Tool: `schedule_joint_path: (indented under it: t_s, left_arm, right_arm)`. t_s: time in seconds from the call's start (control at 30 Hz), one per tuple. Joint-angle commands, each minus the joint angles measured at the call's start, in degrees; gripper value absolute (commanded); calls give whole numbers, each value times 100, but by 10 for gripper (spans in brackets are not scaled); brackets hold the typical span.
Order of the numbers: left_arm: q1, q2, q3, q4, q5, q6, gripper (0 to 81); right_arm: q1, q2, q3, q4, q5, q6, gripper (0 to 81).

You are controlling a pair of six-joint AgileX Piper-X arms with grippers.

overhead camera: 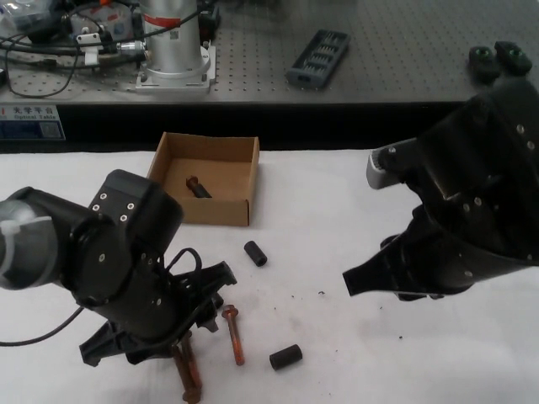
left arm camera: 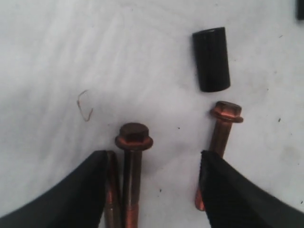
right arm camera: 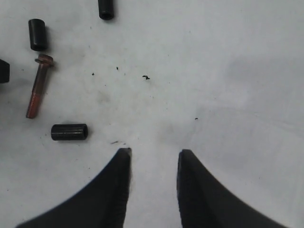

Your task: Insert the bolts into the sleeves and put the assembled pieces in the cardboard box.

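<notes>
My left gripper stands wide open, low over the bolts at about 7 o'clock on the bench. One bolt lies between its fingers. A second bolt lies tight against the first, right by one finger. A third bolt lies just beside the other finger, with a sleeve a little beyond its head.

My right gripper hovers at roughly 3 o'clock, partly open and empty, with another sleeve lying near it. The cardboard box sits at 11 o'clock and already holds one assembled piece.

My worry is the crowding. If I close now, I think the fingers could pinch two bolts together or squeeze one out sideways. The far finger may also knock the third bolt. Bolts and sleeves both look likely to roll on this surface, so a nudged sleeve could run off before I can line a bolt up with it.

The bench wears a white covering flecked with dark specks. Beyond it, at 12 o'clock, lies a perforated plate carrying a metal column, cables and a black rack.
</notes>
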Motion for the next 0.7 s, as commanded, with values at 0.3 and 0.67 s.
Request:
schedule_joint_path:
  t_s: [0.3, 0.67]
  left_arm:
    - [11, 106, -83, -69, 46, 91, 423]
    - [-101, 130, -83, -38, 137, 310, 418]
  right_arm:
    - [-28, -83, 3, -341, 7, 86, 251]
    - [-28, -83, 3, -364, 7, 86, 251]
